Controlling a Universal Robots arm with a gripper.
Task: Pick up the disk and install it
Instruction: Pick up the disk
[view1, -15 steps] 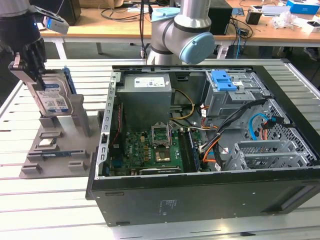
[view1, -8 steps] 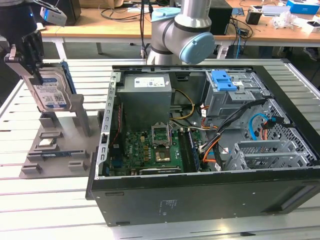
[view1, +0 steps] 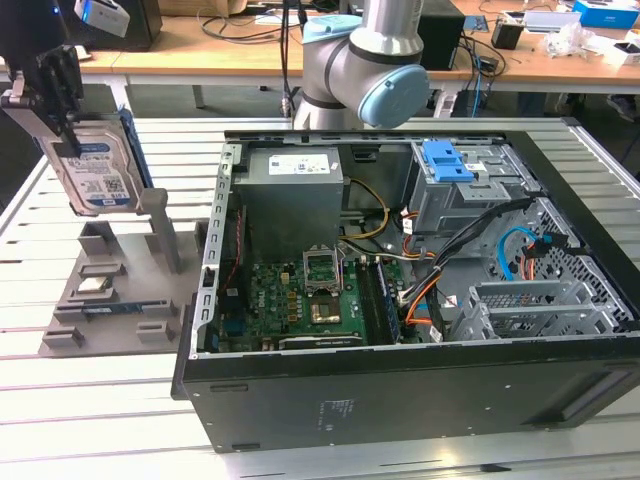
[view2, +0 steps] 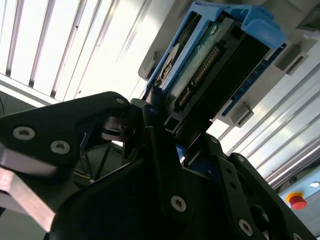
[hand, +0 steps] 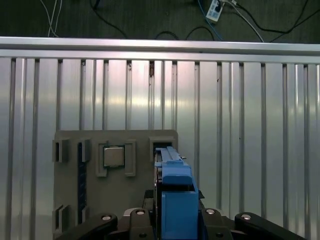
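Note:
The disk is a silver drive with a white-and-blue label in a blue caddy. It stands on edge and slightly tilted, at the exterior view's left, just above the grey parts holder. My gripper is shut on the disk's upper end, with black fingers on both faces. In the second wrist view the disk sticks out from between the fingers, connector end toward the camera. In the first wrist view the caddy's blue edge sits in my gripper, over the holder.
The holder carries a processor chip, a memory stick and upright posts. The open computer case lies at the exterior view's right, with a grey power supply, motherboard and a blue bracket on the drive cage.

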